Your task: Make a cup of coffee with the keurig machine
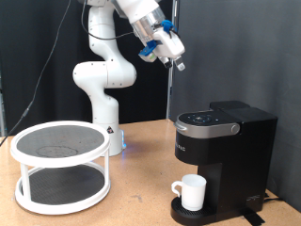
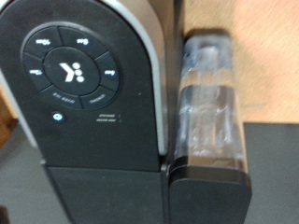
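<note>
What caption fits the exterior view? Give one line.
Gripper raised above the closed keurig machine, white cup waiting on its drip tray.

The keurig machine (image 1: 224, 151) is standing upright at the exterior view's right on the wooden table, a black boxy brewer with its rounded lid sitting closed. Its grey-rimmed top is carrying a round black button panel (image 2: 73, 70), where white symbols are glowing around a central logo. A clear water tank (image 2: 207, 103) is sitting against the machine's side. The cup (image 1: 193, 192), a small white mug, is resting upright on the round drip tray (image 1: 202, 215) beneath the brew head, its handle pointing toward the exterior view's left.
</note>
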Controlling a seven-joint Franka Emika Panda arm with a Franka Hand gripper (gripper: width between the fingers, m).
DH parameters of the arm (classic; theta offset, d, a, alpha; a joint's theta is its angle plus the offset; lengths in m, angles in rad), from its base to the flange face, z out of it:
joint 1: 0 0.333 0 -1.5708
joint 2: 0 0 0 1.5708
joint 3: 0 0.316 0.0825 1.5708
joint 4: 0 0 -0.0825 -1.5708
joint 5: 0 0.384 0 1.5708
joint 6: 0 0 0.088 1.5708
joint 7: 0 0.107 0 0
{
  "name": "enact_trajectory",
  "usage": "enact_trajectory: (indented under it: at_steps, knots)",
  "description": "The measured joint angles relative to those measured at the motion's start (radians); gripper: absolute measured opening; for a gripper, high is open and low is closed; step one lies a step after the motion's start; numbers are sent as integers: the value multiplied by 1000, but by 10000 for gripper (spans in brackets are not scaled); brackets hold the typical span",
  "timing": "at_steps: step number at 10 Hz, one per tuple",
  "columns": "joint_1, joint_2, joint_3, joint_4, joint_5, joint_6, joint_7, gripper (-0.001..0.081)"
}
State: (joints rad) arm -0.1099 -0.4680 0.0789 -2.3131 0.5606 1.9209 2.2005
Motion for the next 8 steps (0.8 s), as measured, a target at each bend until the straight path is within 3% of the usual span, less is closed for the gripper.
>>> enact_trajectory:
  at_steps: [4, 6, 8]
  knots:
    - [1, 143, 52, 170, -121, -50, 26, 734]
    - [2, 222, 80, 268, -214, -141, 49, 734]
    - [2, 273, 104, 323, -273, -161, 88, 734]
